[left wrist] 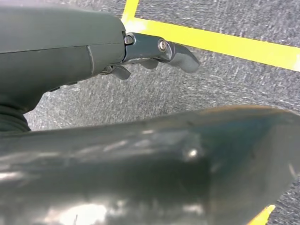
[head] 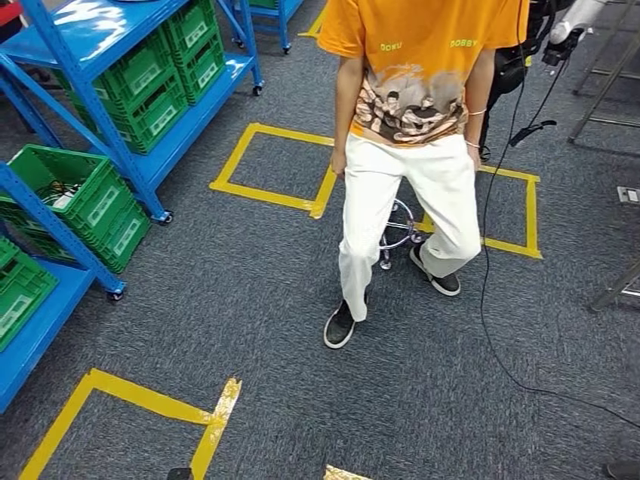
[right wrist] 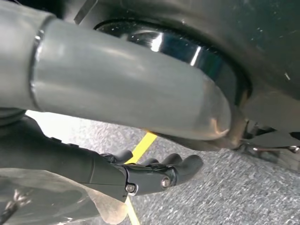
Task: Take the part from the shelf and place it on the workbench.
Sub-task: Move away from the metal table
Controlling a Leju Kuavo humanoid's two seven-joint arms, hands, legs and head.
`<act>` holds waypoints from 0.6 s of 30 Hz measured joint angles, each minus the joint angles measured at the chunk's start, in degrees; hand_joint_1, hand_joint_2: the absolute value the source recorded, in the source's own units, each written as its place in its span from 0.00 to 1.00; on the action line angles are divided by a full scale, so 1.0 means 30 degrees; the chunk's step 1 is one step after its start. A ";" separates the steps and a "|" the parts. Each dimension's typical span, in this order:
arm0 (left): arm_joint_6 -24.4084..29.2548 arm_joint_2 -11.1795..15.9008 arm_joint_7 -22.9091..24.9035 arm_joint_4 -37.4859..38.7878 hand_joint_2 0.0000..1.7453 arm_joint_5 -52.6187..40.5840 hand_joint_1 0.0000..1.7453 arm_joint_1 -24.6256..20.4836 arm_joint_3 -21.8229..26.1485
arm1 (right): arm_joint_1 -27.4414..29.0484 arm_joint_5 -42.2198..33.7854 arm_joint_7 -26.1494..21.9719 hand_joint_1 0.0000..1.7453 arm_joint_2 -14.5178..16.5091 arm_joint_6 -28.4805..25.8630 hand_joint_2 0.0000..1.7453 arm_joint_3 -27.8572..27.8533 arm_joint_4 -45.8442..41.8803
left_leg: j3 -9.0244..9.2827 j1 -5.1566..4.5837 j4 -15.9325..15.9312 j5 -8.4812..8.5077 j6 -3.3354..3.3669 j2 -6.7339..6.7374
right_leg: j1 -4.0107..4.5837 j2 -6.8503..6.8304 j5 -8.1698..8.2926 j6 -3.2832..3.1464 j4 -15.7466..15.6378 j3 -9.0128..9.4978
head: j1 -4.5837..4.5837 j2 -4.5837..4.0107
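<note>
Nothing held in either hand. Left hand (left wrist: 155, 54) hanging over grey carpet (head: 264, 300) beside a yellow tape line (left wrist: 226, 42), fingers loosely curved and apart, no object among them. Right hand (right wrist: 155, 173) likewise hanging low over the carpet, fingers slack and slightly curled, nothing in them.

Part itself not identifiable: presumably inside one of the green plastic crates (head: 79, 200) on the blue metal shelving (head: 98, 120), up and to the left in the head view (contents too small and shadowed to tell). Long axis and pointing direction of the part therefore impossible to judge.

Shelving on the robot's left, so left hand probably nearer, though well apart from it. Person in orange shirt and white trousers (head: 407, 170) directly ahead, near a small wheeled stool (head: 400, 235). No workbench in sight; a turn toward the shelf probably needed first.
</note>
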 joint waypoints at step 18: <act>-0.0060 -0.0014 0.0096 0.0000 0.00 -0.1182 0.00 0.0011 -0.0587 | 0.0189 0.0078 -0.0029 0.00 0.0004 -0.0038 0.00 -0.0036 -0.0024 | 0.0419 -0.0138 -0.0477 0.0107 0.0601 0.2653 | 0.0194 -0.2007 -0.1875 0.0404 0.1832 -0.0183 | -0.0076 0.0000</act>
